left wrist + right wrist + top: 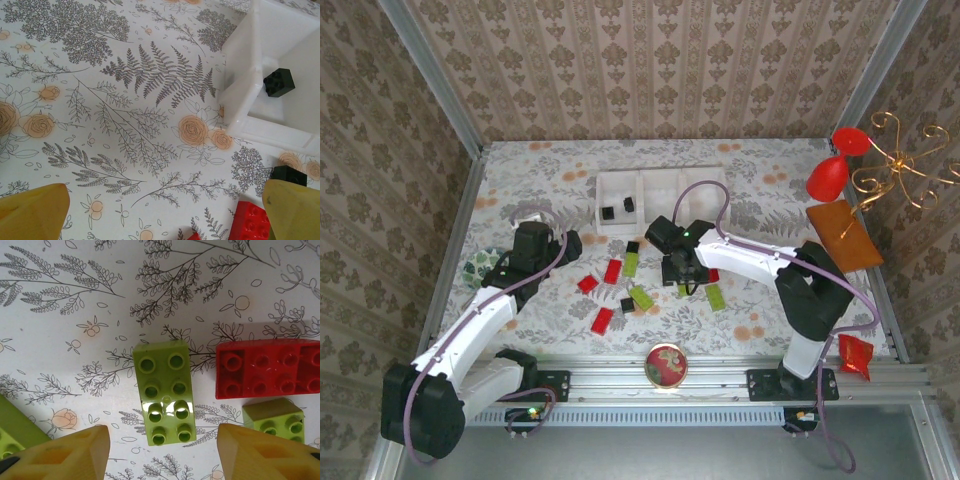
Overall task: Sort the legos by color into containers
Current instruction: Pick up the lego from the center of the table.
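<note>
My right gripper (161, 434) hangs low over the flowered tablecloth (60, 340) with its yellow fingers spread. One end of a lime-green brick (164, 392) lies between them, touching neither, and a red brick (267, 369) lies just beside it. My left gripper (162, 195), further left, is spread wide over bare cloth near the white tray (240, 100), whose left compartment holds a black brick (279, 81); more bricks lie loose on the near side of the tray.

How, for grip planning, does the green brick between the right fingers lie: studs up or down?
Studs up: the green brick lies flat, eight studs showing.
</note>
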Robot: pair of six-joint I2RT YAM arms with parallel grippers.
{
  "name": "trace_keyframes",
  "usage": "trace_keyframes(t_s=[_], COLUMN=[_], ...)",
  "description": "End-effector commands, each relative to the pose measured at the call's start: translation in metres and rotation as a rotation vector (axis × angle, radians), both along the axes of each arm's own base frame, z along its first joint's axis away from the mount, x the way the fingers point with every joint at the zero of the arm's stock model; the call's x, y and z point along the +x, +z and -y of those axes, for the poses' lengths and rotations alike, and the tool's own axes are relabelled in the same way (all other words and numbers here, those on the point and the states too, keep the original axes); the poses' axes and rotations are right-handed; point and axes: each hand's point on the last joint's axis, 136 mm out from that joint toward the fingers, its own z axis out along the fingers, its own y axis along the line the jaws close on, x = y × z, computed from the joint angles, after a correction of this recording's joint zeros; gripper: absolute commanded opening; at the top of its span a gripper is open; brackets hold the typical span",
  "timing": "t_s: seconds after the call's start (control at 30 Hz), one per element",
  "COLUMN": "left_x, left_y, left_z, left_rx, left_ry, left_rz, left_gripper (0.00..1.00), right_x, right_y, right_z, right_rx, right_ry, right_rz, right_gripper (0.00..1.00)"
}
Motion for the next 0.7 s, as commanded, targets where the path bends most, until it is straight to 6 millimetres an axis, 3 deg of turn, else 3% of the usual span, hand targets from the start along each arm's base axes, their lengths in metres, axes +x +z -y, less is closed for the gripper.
trace_keyframes(t_s=[0.0, 0.67], left_x=[-0.001, -0.001], left_y=[-0.005, -0.009], left_z=[-0.001, 0.001], left_rx=[-0.02, -0.028], left_ry=[0.011, 0.007], left_rz=[-0.013, -0.024], left_gripper=[1.0, 1.0], right_x=[-0.004, -0.002], right_y=[-0.011, -0.037], right_z=[0.003, 0.002], right_rx=[-0.009, -0.032], right_ry=[-0.021, -0.008], right_rz=[-0.029, -0.074], right_gripper=[0.6, 0.51])
